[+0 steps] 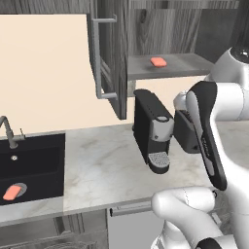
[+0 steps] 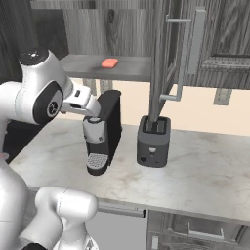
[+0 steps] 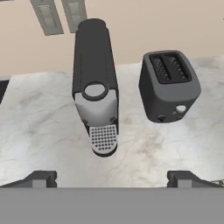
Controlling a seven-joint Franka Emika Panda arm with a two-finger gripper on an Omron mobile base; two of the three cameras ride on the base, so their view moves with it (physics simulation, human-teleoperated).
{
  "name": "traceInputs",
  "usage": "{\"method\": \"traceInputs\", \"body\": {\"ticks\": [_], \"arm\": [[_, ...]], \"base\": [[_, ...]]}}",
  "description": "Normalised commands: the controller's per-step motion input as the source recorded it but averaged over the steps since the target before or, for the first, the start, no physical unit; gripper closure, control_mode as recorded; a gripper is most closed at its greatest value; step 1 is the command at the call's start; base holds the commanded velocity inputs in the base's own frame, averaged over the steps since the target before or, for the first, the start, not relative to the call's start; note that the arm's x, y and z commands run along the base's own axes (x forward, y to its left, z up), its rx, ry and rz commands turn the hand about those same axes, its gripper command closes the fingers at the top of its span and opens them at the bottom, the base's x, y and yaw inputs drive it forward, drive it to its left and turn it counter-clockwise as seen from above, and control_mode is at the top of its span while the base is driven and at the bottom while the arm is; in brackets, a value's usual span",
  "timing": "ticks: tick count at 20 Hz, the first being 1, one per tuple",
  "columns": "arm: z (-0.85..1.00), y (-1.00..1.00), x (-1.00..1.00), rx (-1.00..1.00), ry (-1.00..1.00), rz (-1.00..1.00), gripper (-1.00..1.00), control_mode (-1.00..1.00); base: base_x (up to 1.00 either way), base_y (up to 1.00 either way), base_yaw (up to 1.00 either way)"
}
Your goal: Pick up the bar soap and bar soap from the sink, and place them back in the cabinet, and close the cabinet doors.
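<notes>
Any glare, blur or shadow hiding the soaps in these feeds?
Left base view: flat, even light, sharp; soap in the black sink stands out, shelf soap clear. Right base view: shelf soap crisp, no glare. Hand view: soft shadows under coffee maker and toaster.

Coffee machine (image 3: pixel 95 87), toaster (image 3: pixel 169 85) below gripper (image 3: pixel 112 179)

Wood-grain cabinet doors (image 1: pixel 109 53), marbled counter (image 1: pixel 104 165), matt toaster (image 3: pixel 168 85)
</notes>
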Motion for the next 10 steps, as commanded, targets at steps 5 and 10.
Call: {"method": "traceInputs", "body": {"ticks": [5,10], "arm": [[0.00,0.04,-0.37,0.00,0.00,0.00,-1.00,-1.00],[0.00,0.03,-0.31,0.00,0.00,0.00,-1.00,-1.00]], "base": [[0.00,0.00,0.00],[0.00,0.00,0.00]]}}
